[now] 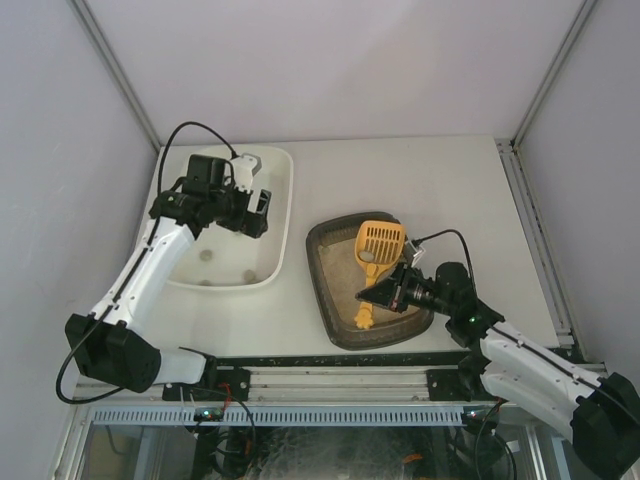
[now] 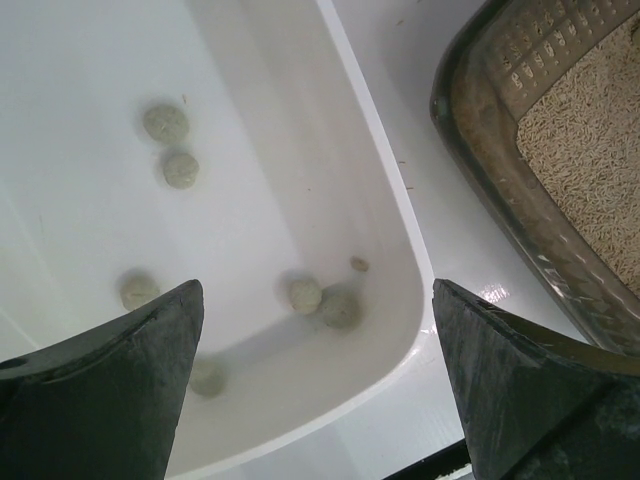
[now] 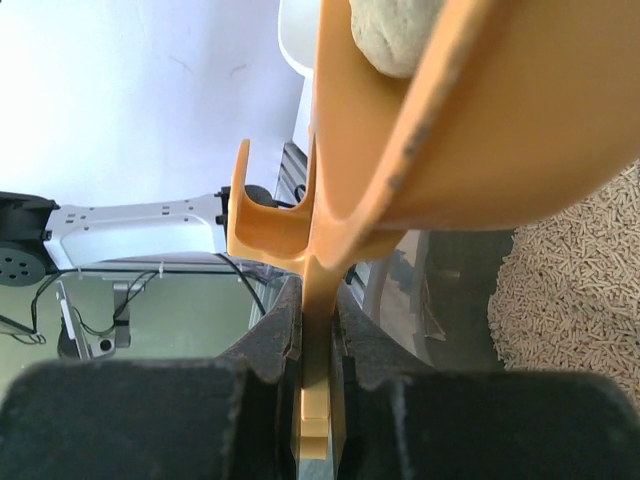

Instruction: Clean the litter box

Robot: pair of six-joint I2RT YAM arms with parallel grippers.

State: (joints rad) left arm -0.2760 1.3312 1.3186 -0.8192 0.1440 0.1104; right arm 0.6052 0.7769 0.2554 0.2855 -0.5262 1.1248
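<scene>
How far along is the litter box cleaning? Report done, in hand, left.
Done: several grey clumps lie in the white tub. In hand: the right tool grips the yellow scoop, one clump in it, over the litter box. Left: tip that clump into the tub, where the left tool hangs open. Whether more remain in the litter, I cannot tell.

The top camera looked down over the table (image 1: 420, 180) from above and behind, while both wrist cameras peered close past their fingers (image 2: 110, 380), all sharing the litter box (image 1: 318, 270).
</scene>
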